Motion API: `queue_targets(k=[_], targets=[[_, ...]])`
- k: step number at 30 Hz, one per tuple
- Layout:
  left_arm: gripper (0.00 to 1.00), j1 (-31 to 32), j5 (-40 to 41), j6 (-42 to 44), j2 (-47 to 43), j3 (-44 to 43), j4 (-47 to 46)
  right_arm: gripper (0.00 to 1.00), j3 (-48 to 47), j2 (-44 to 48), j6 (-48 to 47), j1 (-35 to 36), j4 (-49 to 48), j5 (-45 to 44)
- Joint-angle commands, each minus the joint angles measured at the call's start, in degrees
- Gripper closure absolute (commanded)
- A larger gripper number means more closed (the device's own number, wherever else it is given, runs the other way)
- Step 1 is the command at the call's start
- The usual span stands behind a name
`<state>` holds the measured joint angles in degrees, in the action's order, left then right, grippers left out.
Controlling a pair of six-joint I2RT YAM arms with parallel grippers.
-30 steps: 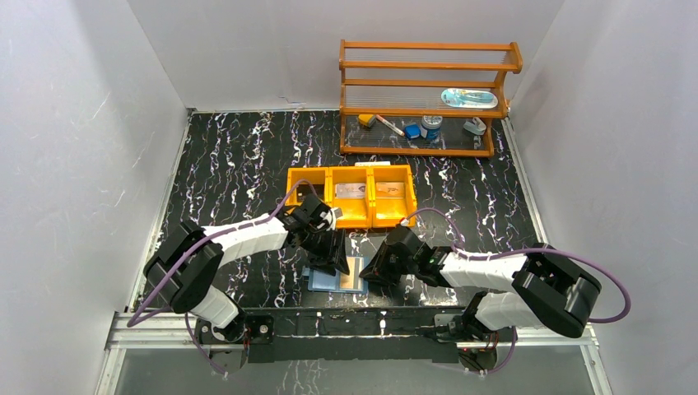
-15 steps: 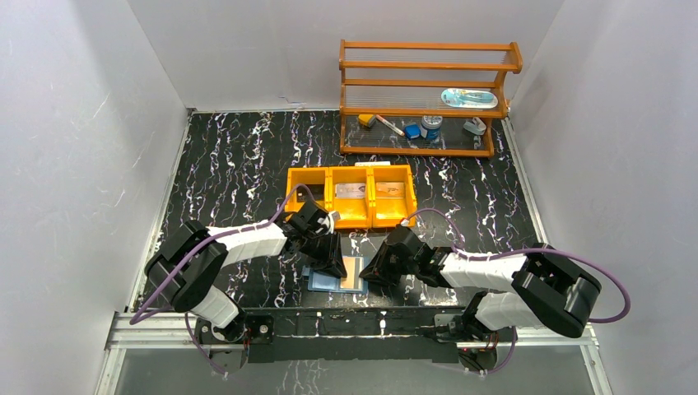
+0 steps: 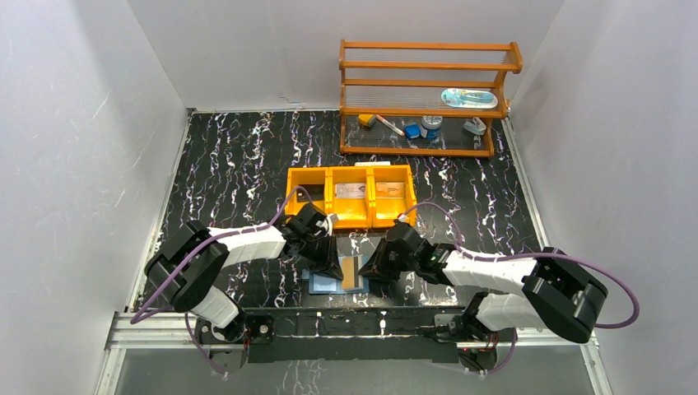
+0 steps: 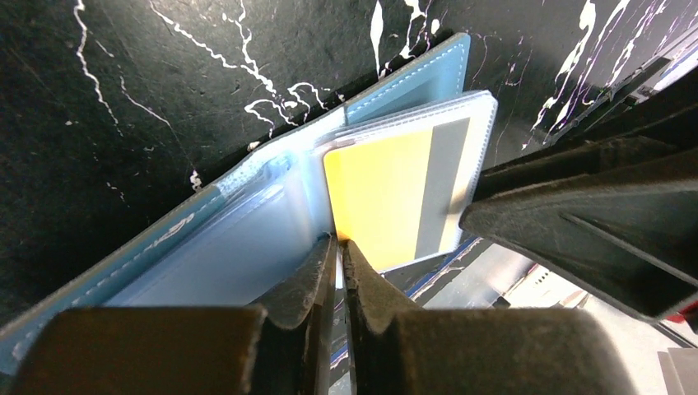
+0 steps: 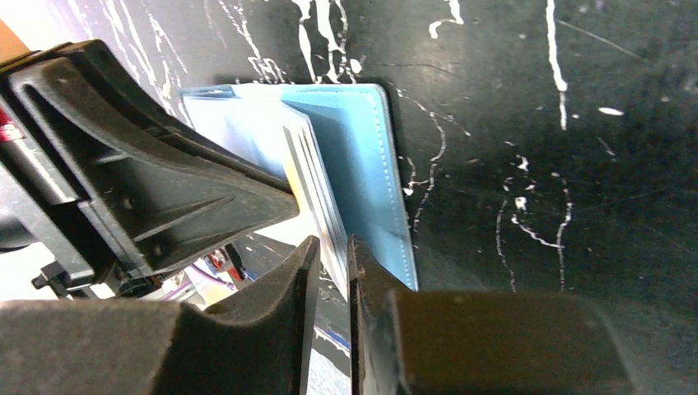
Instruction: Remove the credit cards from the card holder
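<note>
The blue card holder lies open near the table's front edge, its clear sleeve leaf raised. An orange card with a grey stripe sits in that leaf; it also shows in the top view. My left gripper is shut on the orange card's near edge, beside the pale blue inside of the holder. My right gripper is shut on the far edge of the holder's sleeve leaf, over the blue cover. In the top view the left gripper and the right gripper face each other across the holder. Other cards are hidden.
An orange three-compartment tray stands just behind the grippers, with flat items in all three compartments. A wooden shelf with small objects is at the back right. The metal rail runs along the table's front edge close to the holder.
The sleeve leaf with the orange card has tilted up and looks narrower from above. The left gripper has shifted slightly toward the front edge; the right gripper has barely moved.
</note>
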<state>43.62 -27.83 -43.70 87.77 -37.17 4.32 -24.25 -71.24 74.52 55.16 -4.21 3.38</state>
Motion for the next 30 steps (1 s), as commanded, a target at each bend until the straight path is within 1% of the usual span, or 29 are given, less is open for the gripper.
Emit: queue_targets(k=[1,4,6,9,10,13,15,17,22,26,30], targets=[[0.94,0.2,0.7,0.4,-1.2,0.4,1.2,0.73,-3.3,1.2,-1.1,0.3,0.3,-1.0],[0.94,0.2,0.8,0.4,-1.3,0.3,1.4,0.73,-3.2,0.1,-1.1,0.3,-1.0,0.0],[0.94,0.2,0.9,0.5,-1.4,0.2,1.6,0.73,-3.8,-0.7,-1.0,0.5,0.2,-0.6],[0.94,0.2,1.3,0.7,-1.5,-0.2,2.4,0.66,-6.1,-0.6,-0.9,0.6,9.3,-4.5],[0.94,0.2,1.4,0.7,-1.5,-0.2,2.6,0.65,-6.5,0.1,-0.8,0.6,11.5,-5.9],[0.94,0.3,1.6,0.7,-1.9,-0.1,2.6,0.63,-6.5,3.0,-0.2,0.6,13.9,-8.4],[0.94,0.2,1.6,0.6,-2.0,-0.1,2.6,0.63,-6.0,4.5,-0.9,0.6,11.9,-7.8],[0.94,0.2,1.7,0.6,-2.0,-0.2,2.7,0.64,-5.0,4.9,-1.6,0.6,8.0,-5.9],[0.94,0.2,1.6,0.7,-2.0,-0.6,2.9,0.66,-5.4,0.9,-3.0,0.8,0.8,-0.5],[0.94,0.2,1.6,0.9,-1.9,-0.7,3.2,0.66,-7.4,-3.4,-3.3,1.0,1.7,0.3],[0.94,0.2,1.6,0.9,-1.9,-0.8,3.2,0.66,-7.3,-5.2,-2.5,1.1,3.6,-0.5]])
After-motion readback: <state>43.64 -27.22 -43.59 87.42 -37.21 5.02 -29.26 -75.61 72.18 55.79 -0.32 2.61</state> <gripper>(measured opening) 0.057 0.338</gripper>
